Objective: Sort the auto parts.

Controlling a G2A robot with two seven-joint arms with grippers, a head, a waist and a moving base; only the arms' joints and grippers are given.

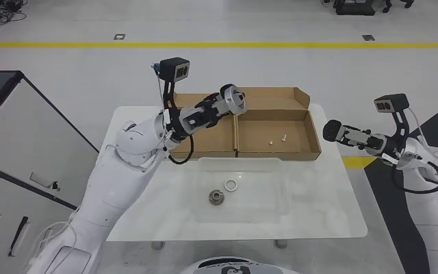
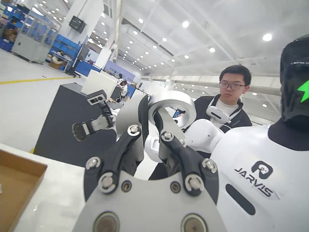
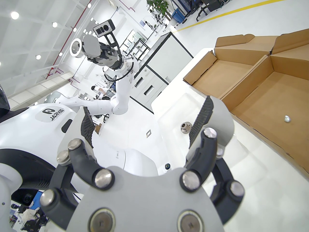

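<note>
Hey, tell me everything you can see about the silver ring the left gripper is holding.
The silver ring is a thick, smooth band of light, matte metal with a wide round hole. The left gripper holds it in the air by its wall: one of the fingers presses outside, the other passes through the hole. In the top view it hangs over the cardboard box, near its middle divider. Nothing else touches it.
</note>
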